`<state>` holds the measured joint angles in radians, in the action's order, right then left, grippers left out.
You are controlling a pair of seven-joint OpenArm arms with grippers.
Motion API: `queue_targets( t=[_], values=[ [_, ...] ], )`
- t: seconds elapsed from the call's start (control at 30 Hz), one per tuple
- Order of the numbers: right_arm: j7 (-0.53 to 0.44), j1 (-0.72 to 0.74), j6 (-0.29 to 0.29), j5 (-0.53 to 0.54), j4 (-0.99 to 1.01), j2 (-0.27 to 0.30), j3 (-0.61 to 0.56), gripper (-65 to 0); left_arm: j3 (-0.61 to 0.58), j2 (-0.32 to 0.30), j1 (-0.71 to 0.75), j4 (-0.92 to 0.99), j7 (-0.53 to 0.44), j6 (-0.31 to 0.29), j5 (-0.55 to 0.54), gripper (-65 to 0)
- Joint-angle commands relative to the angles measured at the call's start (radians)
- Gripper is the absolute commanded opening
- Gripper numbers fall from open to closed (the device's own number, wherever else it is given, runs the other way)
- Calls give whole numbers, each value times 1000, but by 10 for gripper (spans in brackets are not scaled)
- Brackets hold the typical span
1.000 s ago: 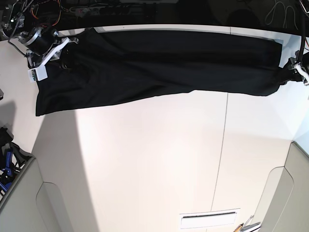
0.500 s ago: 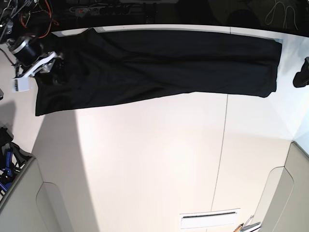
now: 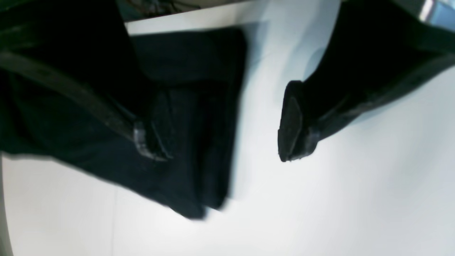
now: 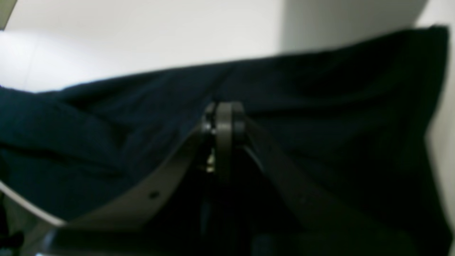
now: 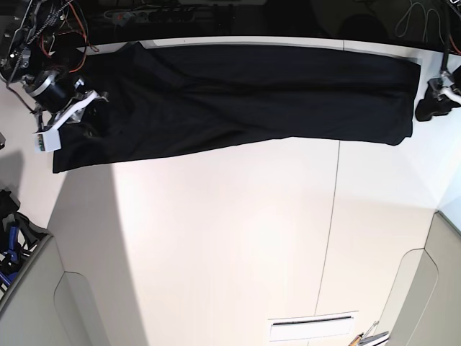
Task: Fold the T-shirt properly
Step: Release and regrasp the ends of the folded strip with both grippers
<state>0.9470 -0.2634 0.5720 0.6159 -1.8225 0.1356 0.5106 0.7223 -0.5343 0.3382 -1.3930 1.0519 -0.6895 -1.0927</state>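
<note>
Now | soft black fabric T-shirt (image 5: 238, 94) lies folded lengthwise on white desk (image 5: 230, 238) | left hand (image 3: 220, 138) wide, empty | right hand (image 4: 224, 121) pinched closed over cloth | next, probably: grip both ends, fold across.

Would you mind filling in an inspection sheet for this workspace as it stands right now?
Surface: white table, one thin seam running front to back, mostly bare.
Job's things: black T-shirt lies as a long band along the far edge, with creases; not a compact fold yet.
Clutter: a white slotted plate near the front edge.
Grippers: left gripper open, one finger over the shirt's end, the other over bare table; right gripper looks shut over the shirt's other end; whether it pinches fabric cannot be told.
Cables: red and black wires behind the right arm; pale cords at the far corner.
Surroundings: grey panels at both front corners.
</note>
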Motion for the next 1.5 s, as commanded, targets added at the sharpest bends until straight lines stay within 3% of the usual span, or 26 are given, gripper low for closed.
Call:
queue_targets(
  t=[0.0, 0.1, 0.27, 0.8, 1.13, 1.37, 1.47],
  values=[
    [-21, 2, 5, 11, 3, 11, -2, -650, -6, -26, 0, -12, -27, -9, 6, -177],
    [-23, 2, 5, 12, 56, 12, -3, -650, -13, -26, 0, -12, -85, -9, 73, -177],
    [-31, 2, 5, 21, 116, 11, -3, -650, -13, -26, 0, -12, -48, -9, 107, -177],
    [-34, 3, 5, 65, 121, 11, -3, -650, -22, -25, 80, -12, -56, -9, 53, -177],
    [-30, 3, 5, 65, 121, 11, -3, -650, -151, -25, 80, -12, -91, -9, 65, -177],
    [-30, 3, 5, 66, 121, 11, -3, -650, -160, -25, 80, -12, -80, -9, 50, -178],
    [-30, 3, 5, 66, 121, 11, -3, -650, -160, -25, 80, -12, -43, -9, -4, -215]
  ],
)
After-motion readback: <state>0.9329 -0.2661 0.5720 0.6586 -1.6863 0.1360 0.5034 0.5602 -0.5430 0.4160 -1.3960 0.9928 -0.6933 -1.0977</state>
